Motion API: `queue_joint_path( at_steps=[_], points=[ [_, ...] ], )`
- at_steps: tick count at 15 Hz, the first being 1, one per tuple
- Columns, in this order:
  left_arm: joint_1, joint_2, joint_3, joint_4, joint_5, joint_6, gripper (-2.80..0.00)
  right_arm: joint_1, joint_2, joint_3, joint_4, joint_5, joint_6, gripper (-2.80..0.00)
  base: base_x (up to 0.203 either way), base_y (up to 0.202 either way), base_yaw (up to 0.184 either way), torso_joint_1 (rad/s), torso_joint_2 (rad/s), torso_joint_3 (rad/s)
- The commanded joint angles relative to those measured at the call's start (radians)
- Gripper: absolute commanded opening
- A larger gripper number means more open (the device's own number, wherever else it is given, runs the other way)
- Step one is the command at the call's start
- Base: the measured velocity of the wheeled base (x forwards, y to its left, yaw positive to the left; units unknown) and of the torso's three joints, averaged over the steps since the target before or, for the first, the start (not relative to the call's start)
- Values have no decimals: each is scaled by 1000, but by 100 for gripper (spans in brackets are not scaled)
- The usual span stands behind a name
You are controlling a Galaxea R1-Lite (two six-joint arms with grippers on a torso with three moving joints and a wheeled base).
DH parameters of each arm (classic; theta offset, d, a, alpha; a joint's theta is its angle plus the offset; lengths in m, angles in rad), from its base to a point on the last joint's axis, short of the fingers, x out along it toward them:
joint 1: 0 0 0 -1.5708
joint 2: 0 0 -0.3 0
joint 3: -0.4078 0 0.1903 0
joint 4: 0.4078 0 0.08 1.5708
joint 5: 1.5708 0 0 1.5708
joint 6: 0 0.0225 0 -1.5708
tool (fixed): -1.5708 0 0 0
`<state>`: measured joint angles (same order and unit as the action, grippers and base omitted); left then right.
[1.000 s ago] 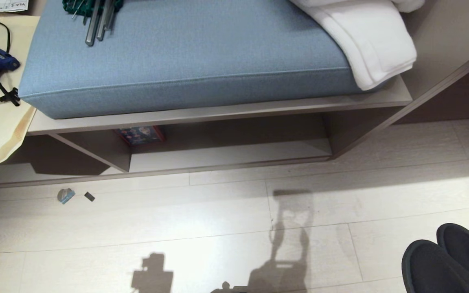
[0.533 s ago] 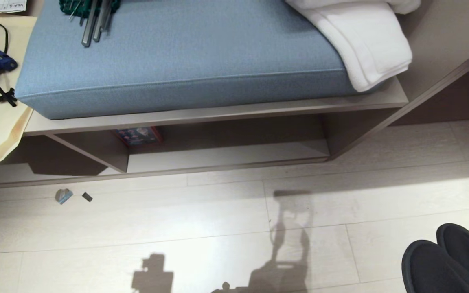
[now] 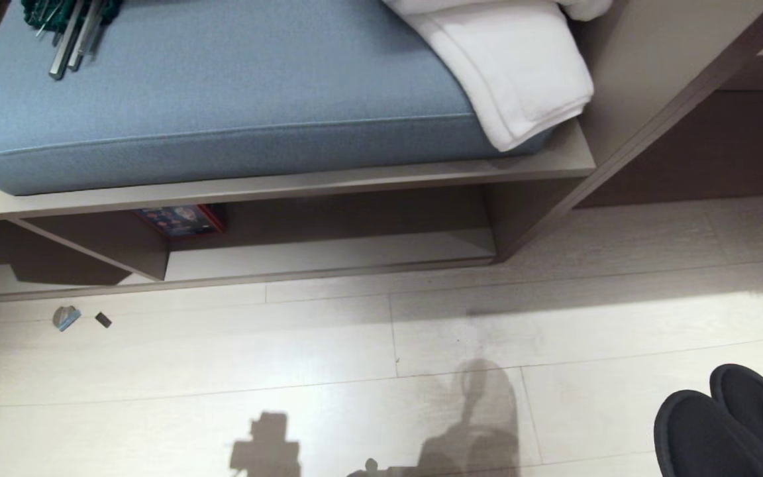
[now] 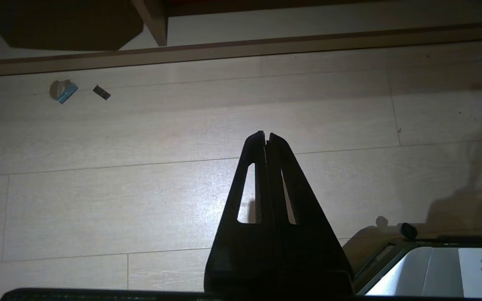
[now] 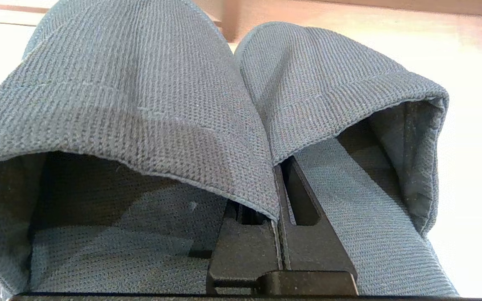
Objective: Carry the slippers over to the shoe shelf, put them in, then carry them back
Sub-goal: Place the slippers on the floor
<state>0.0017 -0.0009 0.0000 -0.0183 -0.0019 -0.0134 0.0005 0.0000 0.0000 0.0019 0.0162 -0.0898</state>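
Observation:
The slippers (image 3: 732,424), dark grey-blue fabric, hang side by side at the head view's lower right corner, toes pointing away from me over the pale floor. In the right wrist view my right gripper (image 5: 278,184) is shut on the slippers (image 5: 140,104), one finger inside each, pinching their adjoining walls together. The shoe shelf (image 3: 328,255), a low grey-beige cubby with a pale base board and a divider (image 3: 150,258), lies ahead and to the left under the bench. My left gripper (image 4: 266,136) is shut and empty above bare floor.
A blue cushion (image 3: 222,93) and a folded white towel (image 3: 507,73) top the bench. A red-and-blue box (image 3: 183,220) sits deep in the cubby. Two small scraps (image 3: 65,317) lie on the floor at the left. A taller recess (image 3: 686,152) opens at the right.
The whole head view has slid left, so the camera has moved rightward along the bench. The slippers keep their place in the picture, and neither arm has moved.

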Motion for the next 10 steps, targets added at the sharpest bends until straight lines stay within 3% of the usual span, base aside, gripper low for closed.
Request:
queue_joint_path(
  at_steps=[1,7,10],
  points=[
    [0,-1,8,0,0,0,-280,-1,2,2,0,1,-1,-280,0,-194,4,2,2,2],
    [0,-1,8,-1,0,0,-280,1,2,1,0,0,-1,-280,0,-195,2,2,1,4],
    [0,-1,8,0,0,-1,-280,0,2,0,0,0,-1,-280,0,-87,0,2,-1,1]
  ],
)
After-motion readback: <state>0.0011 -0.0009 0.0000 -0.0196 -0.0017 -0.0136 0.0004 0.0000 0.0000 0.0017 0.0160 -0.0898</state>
